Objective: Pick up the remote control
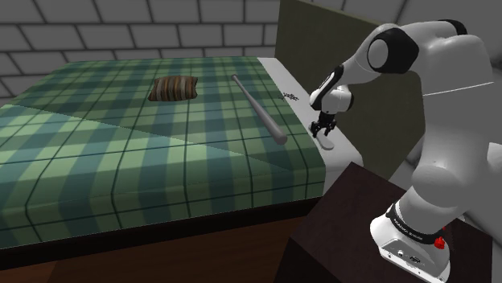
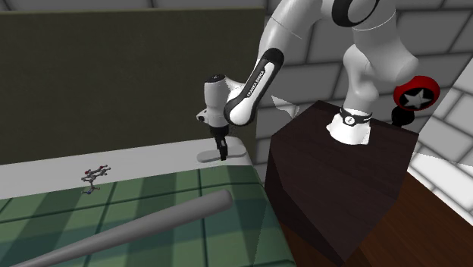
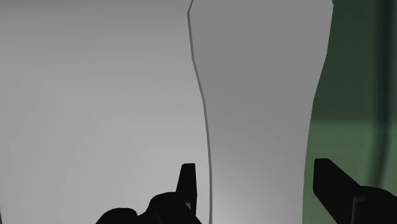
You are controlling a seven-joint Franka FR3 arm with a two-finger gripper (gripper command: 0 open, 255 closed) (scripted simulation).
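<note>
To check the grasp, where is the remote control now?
The pale remote control lies on the bed's white strip, at the edge nearest the stand, just below the open jaws; in the shoulder view, right of the bat.

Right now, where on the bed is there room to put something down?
The biggest bare patch is the green plaid blanket, from the brown striped cushion and the baseball bat down to the bed's near edge. The white strip is crowded: the open gripper hangs over the white remote control, with a small dark object farther along.
</note>
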